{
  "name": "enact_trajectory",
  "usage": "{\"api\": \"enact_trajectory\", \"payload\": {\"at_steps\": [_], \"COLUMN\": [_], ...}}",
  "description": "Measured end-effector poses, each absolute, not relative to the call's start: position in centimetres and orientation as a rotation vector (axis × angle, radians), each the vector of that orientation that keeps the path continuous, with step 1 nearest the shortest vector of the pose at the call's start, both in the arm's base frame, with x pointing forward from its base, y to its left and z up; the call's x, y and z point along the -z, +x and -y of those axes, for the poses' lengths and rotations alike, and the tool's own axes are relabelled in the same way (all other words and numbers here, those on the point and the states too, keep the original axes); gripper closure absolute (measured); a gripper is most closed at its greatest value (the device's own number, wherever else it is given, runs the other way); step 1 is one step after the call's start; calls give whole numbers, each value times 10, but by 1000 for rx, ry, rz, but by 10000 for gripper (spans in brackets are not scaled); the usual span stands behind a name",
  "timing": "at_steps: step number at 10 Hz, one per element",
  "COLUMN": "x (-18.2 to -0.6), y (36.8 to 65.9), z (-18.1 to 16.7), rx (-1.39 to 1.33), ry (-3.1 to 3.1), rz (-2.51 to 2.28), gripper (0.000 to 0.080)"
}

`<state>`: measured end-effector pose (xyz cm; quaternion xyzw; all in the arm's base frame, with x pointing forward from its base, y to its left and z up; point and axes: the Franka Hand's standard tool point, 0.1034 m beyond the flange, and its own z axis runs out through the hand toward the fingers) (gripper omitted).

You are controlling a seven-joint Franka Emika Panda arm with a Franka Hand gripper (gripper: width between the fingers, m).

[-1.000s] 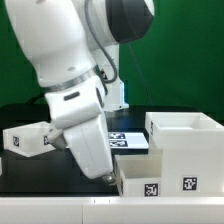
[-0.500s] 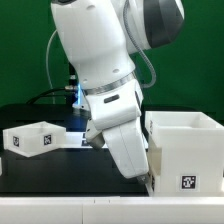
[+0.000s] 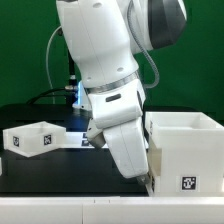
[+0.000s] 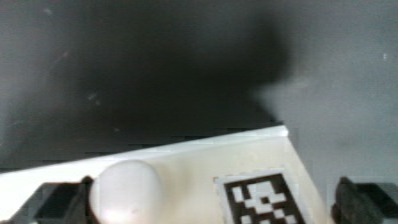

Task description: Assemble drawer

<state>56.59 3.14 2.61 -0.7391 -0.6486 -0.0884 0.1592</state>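
The large white drawer casing [image 3: 186, 150] stands at the exterior view's right, with a tag on its front. One small white tray [image 3: 34, 138] sits at the left. My gripper [image 3: 146, 180] is low down against the casing's left side. In the wrist view a second tray's white front [image 4: 187, 165], with a round knob [image 4: 128, 195] and a tag [image 4: 263, 200], lies in front of my fingers. My fingers are against it with the jaws wide apart. In the exterior view this tray is mostly inside the casing.
The table top is black [image 4: 143, 70]. A thin strip of the marker board [image 3: 72, 140] shows behind the arm, next to the left tray. A green backdrop stands behind the table.
Since one second ago the arm has swung to the exterior view's right and pushed the second tray into the casing. It has not moved in the last half second.
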Motion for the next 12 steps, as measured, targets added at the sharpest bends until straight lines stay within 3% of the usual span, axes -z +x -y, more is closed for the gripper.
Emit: {"api": "enact_trajectory", "payload": {"at_steps": [5, 8, 10, 12], "x": [-26, -24, -38, -54], "y": [566, 566, 567, 543], "z": [-24, 38, 73, 96], "rx": [258, 286, 304, 281], "ry": [-2097, -2062, -2108, -2164], "rz": [1872, 1945, 1949, 1933], "gripper": [147, 147, 147, 147]}}
